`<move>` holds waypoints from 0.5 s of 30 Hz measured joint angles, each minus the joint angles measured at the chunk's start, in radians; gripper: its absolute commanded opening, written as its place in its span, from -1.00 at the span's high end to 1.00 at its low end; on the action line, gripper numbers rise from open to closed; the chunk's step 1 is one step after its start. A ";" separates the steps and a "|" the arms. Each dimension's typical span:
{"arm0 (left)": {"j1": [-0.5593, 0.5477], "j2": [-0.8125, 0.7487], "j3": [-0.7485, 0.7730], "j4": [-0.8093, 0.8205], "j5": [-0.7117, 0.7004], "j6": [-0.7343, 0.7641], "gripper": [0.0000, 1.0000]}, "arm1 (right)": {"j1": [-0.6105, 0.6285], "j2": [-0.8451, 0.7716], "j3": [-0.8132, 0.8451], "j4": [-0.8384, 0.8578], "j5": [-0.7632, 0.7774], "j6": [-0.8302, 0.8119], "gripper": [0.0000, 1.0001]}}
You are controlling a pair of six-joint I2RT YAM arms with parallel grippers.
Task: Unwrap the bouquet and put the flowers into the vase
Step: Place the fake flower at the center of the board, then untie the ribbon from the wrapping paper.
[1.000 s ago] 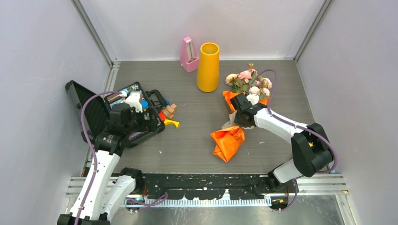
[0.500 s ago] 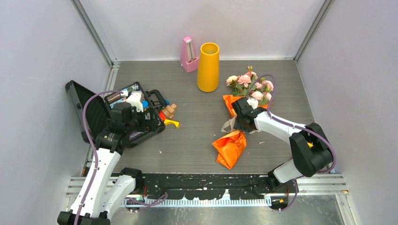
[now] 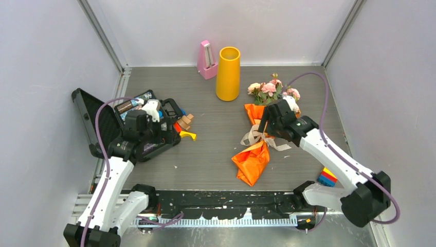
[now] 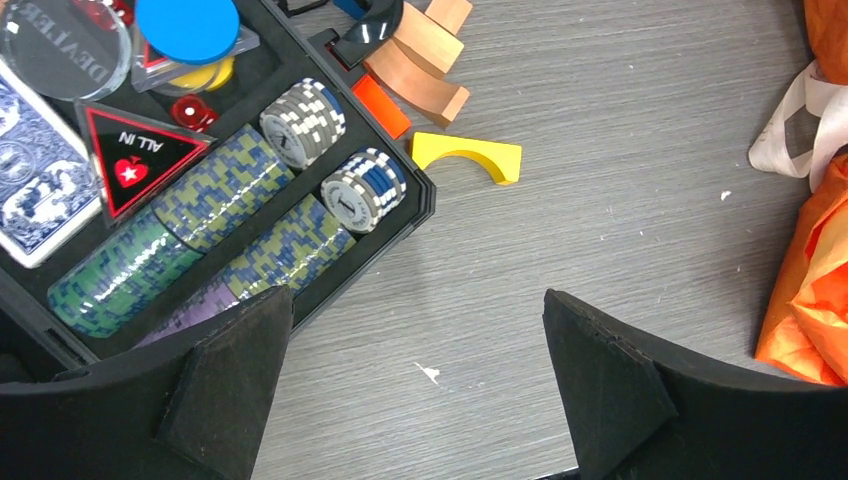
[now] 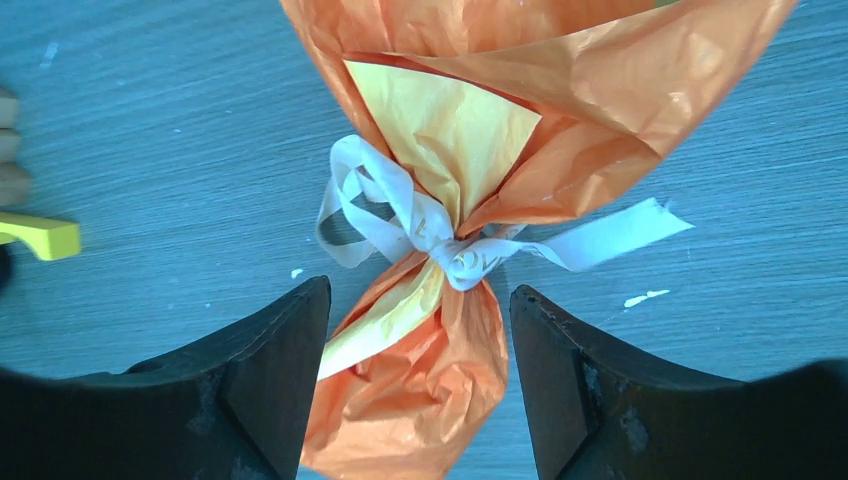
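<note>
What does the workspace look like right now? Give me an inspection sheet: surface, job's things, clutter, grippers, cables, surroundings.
Surface: grey wood-grain table top, a few small white scraps.
Job's things: bouquet in crinkled orange paper lies flat, beige ribbon tied; pink artificial roses show at its far end; tall yellow-orange cylinder vase upright, nothing sticking out.
Clutter: pink pyramid metronome beside the vase; open black case of poker chips; wooden blocks and yellow arch block beside it; small multicoloured block by the right arm.
Grippers: left gripper open above the case's corner; right gripper open, hovering above the wrapper near the knot.
Cables: left arm's purple cable and right arm's purple cable, both looped.
Surroundings: plain pale walls, metal corner rails.
</note>
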 measured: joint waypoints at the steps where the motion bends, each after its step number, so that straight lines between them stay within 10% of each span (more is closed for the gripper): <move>1: -0.001 0.013 0.004 -0.001 0.007 0.000 -0.98 | -0.002 -0.024 0.012 -0.018 0.000 -0.002 -0.43; 15: -0.175 0.236 0.097 0.197 0.147 -0.130 -0.95 | -0.220 -0.175 -0.168 -0.067 -0.120 0.032 -0.27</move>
